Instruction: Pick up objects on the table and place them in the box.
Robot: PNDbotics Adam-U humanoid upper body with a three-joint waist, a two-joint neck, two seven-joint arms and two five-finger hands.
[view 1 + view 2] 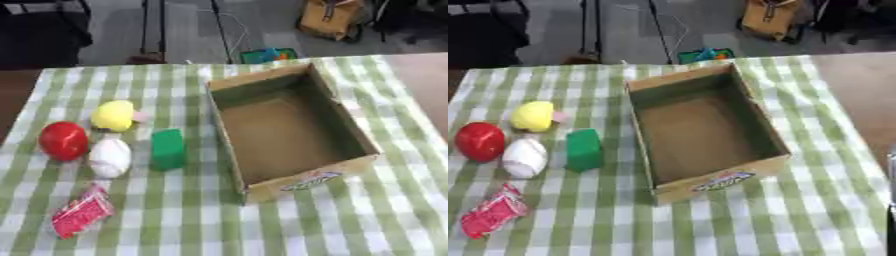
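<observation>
Nearby: cardboard box (337,112), glossy red egg (63,140).

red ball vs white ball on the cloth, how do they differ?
The red ball is glossy red; the white ball is matt white. The red ball looks slightly bigger than the white ball. The red ball lies nearest the left edge of the cloth, while the white ball lies just right of it, close beside the green block, and nearer the camera. Both are rounded, rest on the checked cloth and are still outside the box.
</observation>
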